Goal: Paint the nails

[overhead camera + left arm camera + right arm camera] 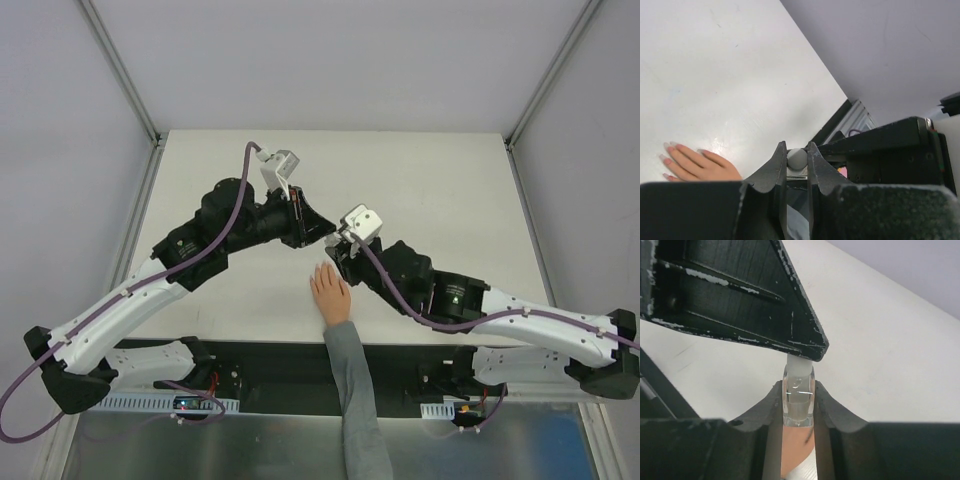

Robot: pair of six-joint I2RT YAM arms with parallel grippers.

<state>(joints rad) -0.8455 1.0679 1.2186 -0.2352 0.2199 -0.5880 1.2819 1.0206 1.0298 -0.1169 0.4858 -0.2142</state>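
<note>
A pale peach-pink hand [330, 295] with a grey sleeve [352, 400] lies flat on the white table, fingers together and pointing away from the arm bases. Its nails [669, 148] show as small pinkish tips in the left wrist view. Just beyond the fingertips, my right gripper [799, 388] is shut on a small clear bottle [799, 402]. The hand [799, 445] shows below the bottle. My left gripper [796, 148] is shut on the bottle's white cap [796, 158]. The two grippers [322, 230] [343, 246] meet tip to tip above the table.
The white table [430, 180] stretches behind and to both sides of the grippers. Grey walls and metal frame posts [140, 110] enclose it. The arm bases and a black rail [280, 365] run along the near edge, with the sleeve crossing over it.
</note>
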